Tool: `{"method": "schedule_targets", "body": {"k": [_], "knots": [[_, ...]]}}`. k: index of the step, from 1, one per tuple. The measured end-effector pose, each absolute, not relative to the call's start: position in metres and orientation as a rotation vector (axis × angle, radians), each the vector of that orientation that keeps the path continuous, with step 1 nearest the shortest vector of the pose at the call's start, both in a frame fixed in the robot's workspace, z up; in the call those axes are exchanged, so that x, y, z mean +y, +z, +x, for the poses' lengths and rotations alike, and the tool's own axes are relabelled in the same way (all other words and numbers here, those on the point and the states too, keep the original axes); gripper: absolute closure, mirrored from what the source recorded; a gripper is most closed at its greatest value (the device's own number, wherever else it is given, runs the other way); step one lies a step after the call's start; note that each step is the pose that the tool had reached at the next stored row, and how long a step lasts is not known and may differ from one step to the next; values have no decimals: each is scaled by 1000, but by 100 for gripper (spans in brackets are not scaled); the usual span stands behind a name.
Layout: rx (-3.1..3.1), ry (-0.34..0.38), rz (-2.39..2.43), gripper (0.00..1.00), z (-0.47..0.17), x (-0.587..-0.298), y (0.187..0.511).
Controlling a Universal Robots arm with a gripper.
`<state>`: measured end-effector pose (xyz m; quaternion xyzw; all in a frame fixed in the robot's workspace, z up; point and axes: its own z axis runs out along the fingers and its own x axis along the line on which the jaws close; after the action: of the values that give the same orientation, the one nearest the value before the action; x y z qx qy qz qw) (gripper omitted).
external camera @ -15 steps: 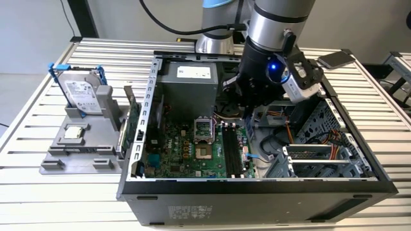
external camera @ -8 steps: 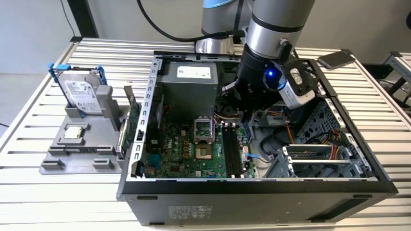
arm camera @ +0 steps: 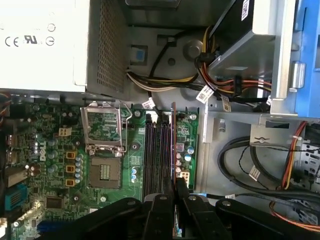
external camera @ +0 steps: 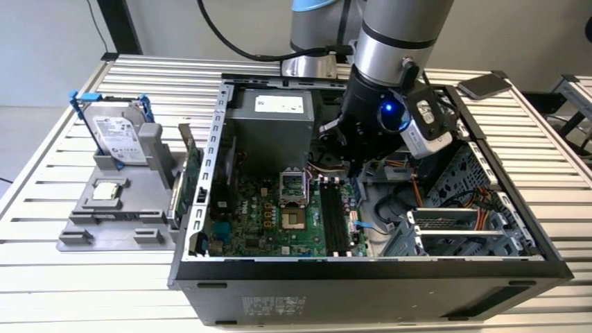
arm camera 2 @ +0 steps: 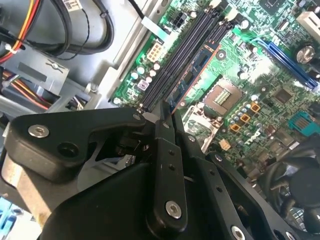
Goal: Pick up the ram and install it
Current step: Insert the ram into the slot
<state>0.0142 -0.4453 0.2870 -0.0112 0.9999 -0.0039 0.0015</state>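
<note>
The second wrist view shows the gripper (arm camera 2: 167, 112) closest, its black fingers (arm camera 2: 162, 150) clamped together on the middle of the ram (arm camera 2: 192, 67), which runs away from them with its chip-bearing face in view over the green board (arm camera 2: 260, 95). The ram stands on its long edge in line with the black slots (arm camera 2: 182, 55), just beside them; whether it is seated in a slot cannot be told. In the first wrist view the ram (arm camera: 173, 145) appears as a thin upright strip at the outer edge of the slot bank (arm camera: 156, 155), with the board's edge and a grey metal wall (arm camera: 225, 150) near on one side and the processor socket (arm camera: 104, 150) well apart on the other. Cables (arm camera: 165, 80) lie beyond the ram's far end, beside the power supply (arm camera: 40, 45). In the exterior view the arm (external camera: 389, 90) reaches down into the open case (external camera: 370, 277), between the case's drive cage (external camera: 462, 229) and the power supply (external camera: 273, 125). A hard drive (external camera: 120, 135) stands on a grey fixture (external camera: 116, 222) outside the case, to the exterior view's left.
</note>
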Motion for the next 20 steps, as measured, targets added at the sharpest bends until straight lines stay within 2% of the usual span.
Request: {"method": "schedule_targets", "body": {"k": [20], "knots": [[3139, -12, -7, 100, 19, -454, 254]]}}
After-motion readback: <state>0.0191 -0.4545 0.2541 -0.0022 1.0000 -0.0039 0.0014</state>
